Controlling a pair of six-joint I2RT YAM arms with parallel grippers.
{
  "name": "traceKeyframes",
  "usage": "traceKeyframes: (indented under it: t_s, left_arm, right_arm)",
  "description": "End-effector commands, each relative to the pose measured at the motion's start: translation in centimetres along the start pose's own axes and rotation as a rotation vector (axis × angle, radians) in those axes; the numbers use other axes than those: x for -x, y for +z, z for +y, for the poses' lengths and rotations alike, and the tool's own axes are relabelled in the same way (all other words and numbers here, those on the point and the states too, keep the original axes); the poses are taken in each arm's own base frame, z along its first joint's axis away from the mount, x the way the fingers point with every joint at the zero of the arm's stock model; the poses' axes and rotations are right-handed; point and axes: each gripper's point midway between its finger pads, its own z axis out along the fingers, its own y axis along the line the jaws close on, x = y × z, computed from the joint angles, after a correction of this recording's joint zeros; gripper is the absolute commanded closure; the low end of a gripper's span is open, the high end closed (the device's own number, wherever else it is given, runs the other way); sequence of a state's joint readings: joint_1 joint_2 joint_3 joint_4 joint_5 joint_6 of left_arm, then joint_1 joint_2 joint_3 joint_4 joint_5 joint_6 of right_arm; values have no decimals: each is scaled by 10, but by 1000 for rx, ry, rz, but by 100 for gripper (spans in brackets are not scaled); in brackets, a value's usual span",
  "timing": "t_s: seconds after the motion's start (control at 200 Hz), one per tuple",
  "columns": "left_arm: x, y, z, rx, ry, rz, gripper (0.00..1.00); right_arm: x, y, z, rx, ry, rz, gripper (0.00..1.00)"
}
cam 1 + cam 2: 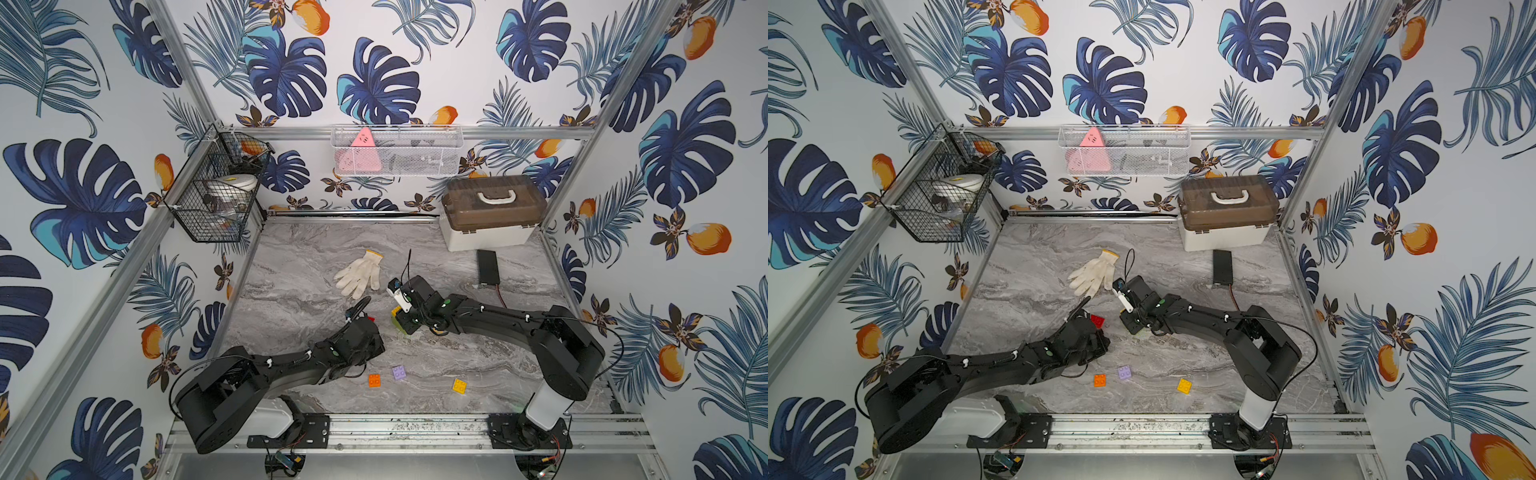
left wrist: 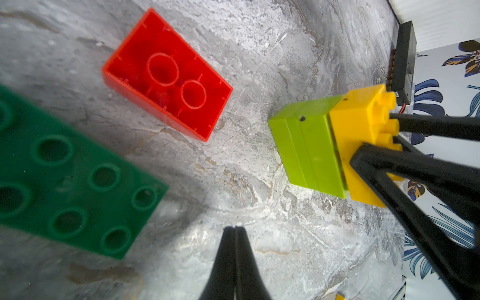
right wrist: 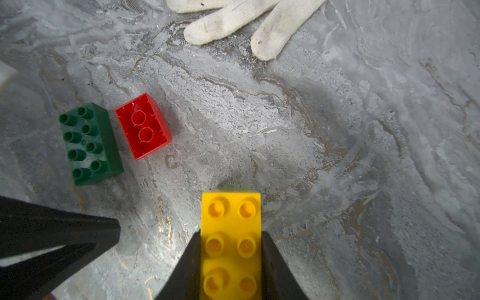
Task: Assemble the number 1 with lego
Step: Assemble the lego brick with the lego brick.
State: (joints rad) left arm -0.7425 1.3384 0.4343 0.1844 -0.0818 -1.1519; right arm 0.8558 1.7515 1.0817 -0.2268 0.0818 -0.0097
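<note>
The right claw (image 3: pixel 231 233) is closed on the yellow oblong brick (image 3: pixel 231 215). One black finger (image 3: pixel 187 270) is pressed against each long side, and the studs are turned toward the wrist camera. This brick is seated on a stack of lime green bricks (image 2: pixel 309 153), whose base is set on the grey marbled table (image 1: pixel 457 353), roughly mid-table.

The left claw (image 2: pixel 235 230) is shut, its fingertips pressed together with nothing held between them. It is placed near the two-colour stack but apart from it. Whether its tips touch the table cannot be told.

Two loose oblongs are laid on the left arm's side of the stack. A red brick (image 2: pixel 166 75) is turned upside down, so its hollow underside is shown. A dark green brick (image 3: pixel 91 145) is set studs up just beside it, with a narrow gap between them.

Three small squares are scattered near the front edge, between the two arm bases: an orange brick (image 1: pixel 374 380), a lilac brick (image 1: pixel 400 372) and a small yellow brick (image 1: pixel 459 386), each apart from the others.

A white knitted glove (image 1: pixel 359 272) is laid flat beyond the claws. A storage box (image 1: pixel 492 212) with a brown lid is set against the back wall, and a flat black device (image 1: pixel 487 266) is laid in front of it.
</note>
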Motion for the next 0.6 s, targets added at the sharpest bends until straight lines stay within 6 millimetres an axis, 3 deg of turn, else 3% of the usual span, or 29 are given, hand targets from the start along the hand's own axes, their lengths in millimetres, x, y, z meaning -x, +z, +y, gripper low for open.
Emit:
traceKeyframes:
  t_s: [0.0,0.33,0.595]
  left_arm:
    - [4,0,-4,-3,12,-12,100]
    - [6,-4,-9,-12,18,-16,100]
    - [8,-8,-9,-14,22,-21,100]
  right_arm:
    - [-60,4,-12,-74,-17,237,100]
    - [-47,7,-2,14,28,206,100]
    - [-59,18,-2,58,86,223,100]
